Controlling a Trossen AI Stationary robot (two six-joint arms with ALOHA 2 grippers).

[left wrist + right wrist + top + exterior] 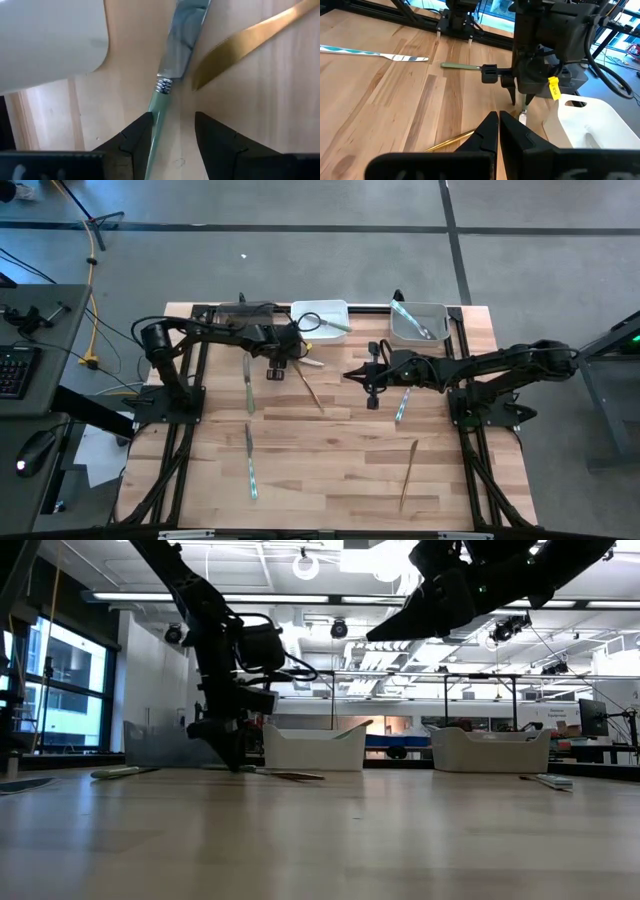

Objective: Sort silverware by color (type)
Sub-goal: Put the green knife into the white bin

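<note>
My left gripper points down at the table beside the white bin and is open. A pale green-handled knife lies flat between its fingers, with a bronze knife's blade beside it. In the low view the left gripper reaches the tabletop. My right gripper is shut and empty, hovering near the table's middle, raised above the table. Loose pieces lie flat on the wood: a green knife, a blue one, another blue one and a bronze one. My left gripper comes from above with its fingers astride the green knife's handle near the collar. The handle runs right along one finger. I cannot tell whether that finger touches it. The knife lies flat on the table.
The white bin stands close beside the left gripper and holds a green piece. The grey bin holds blue pieces, and a dark bin sits at the far edge. The long bronze knife lies between the two grippers.
</note>
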